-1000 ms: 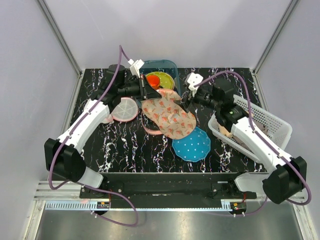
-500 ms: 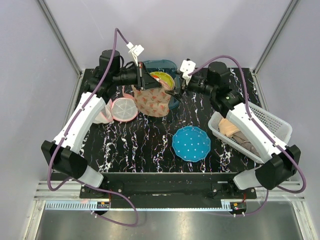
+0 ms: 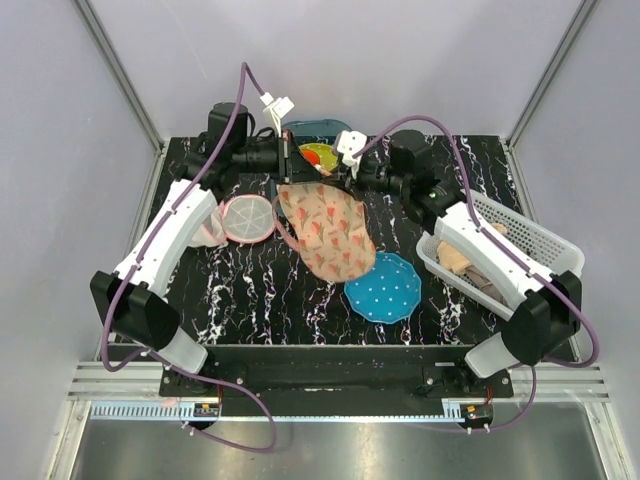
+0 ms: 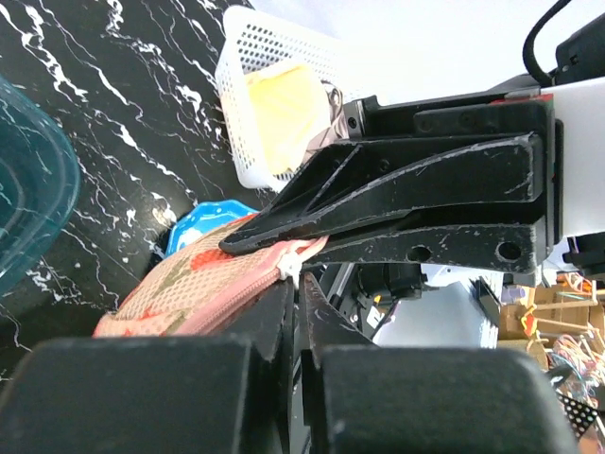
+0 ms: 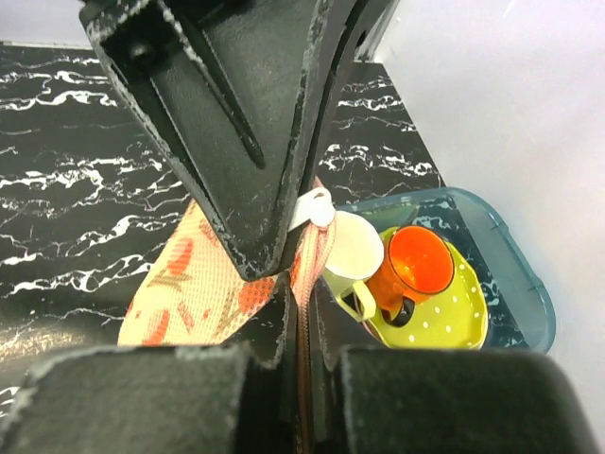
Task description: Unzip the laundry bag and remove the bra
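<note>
Left end effector (image 3: pixel 289 172) and right end effector (image 3: pixel 347 178) of mine meet tip to tip at the far middle of the bench (image 3: pixel 250 290). Each is closed tight on the pink top edge of the laundry bag (image 3: pixel 325 232). The bag hangs toward me, its low end over the blue plate (image 3: pixel 390 292) rim. The teal tray (image 3: pixel 330 128) is just behind, the white basket (image 3: pixel 530 250) at right, the pink-rimmed mesh piece (image 3: pixel 248 218) at left. Bare bench lies front-left. Both arms reach far forward, wrists turned inward.

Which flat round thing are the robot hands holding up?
The peach printed laundry bag, pinched along its top edge by the left gripper and right gripper. The blue dotted plate and the pink-rimmed mesh piece just lie flat.
</note>
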`<control>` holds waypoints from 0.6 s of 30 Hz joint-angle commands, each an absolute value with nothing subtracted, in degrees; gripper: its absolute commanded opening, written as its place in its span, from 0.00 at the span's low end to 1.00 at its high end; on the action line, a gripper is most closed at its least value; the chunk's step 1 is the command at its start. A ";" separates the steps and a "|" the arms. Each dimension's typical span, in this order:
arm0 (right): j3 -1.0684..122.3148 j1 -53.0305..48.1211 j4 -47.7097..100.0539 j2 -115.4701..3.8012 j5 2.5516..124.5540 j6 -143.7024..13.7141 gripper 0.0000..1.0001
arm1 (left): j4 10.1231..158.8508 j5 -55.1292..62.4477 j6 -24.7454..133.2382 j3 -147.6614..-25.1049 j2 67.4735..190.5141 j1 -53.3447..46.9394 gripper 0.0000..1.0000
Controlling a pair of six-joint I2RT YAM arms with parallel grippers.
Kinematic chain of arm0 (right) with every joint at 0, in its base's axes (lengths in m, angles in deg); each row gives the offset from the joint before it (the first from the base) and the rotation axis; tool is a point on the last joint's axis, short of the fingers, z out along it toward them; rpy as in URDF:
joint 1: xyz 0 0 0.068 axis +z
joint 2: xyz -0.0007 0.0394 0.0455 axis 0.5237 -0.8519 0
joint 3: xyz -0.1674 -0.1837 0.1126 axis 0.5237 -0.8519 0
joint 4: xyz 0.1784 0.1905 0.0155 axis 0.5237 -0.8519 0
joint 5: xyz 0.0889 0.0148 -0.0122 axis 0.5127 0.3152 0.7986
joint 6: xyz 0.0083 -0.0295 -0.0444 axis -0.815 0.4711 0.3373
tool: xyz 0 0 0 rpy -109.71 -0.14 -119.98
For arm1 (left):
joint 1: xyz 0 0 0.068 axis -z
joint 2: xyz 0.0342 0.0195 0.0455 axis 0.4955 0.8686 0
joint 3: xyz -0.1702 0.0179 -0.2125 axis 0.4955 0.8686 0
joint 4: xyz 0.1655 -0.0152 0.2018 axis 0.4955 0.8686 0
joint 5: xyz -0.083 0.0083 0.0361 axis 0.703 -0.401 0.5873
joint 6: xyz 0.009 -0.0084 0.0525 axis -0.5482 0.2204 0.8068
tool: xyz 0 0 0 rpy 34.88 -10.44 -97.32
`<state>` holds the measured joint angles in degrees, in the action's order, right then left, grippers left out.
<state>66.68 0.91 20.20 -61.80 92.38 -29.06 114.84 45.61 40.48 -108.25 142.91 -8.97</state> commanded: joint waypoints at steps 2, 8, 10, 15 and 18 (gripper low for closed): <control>59.27 1.20 23.95 -55.88 84.85 -27.77 0.00 | 112.61 47.34 42.36 -109.40 140.95 -8.87 0.00; 47.06 -0.90 36.85 -47.45 79.20 -31.45 0.00 | 109.63 48.57 40.35 -104.14 138.67 -12.38 0.00; 41.54 -4.32 47.12 -44.11 78.85 -38.03 0.00 | 105.42 50.49 38.42 -99.76 137.97 -13.70 0.00; 29.66 -8.03 77.17 -42.60 67.70 -57.71 0.00 | 91.83 53.40 29.46 -90.17 136.73 -14.76 0.00; 24.73 -8.03 90.43 -47.24 66.73 -67.88 0.00 | 82.04 55.69 21.62 -84.44 138.48 -12.66 0.00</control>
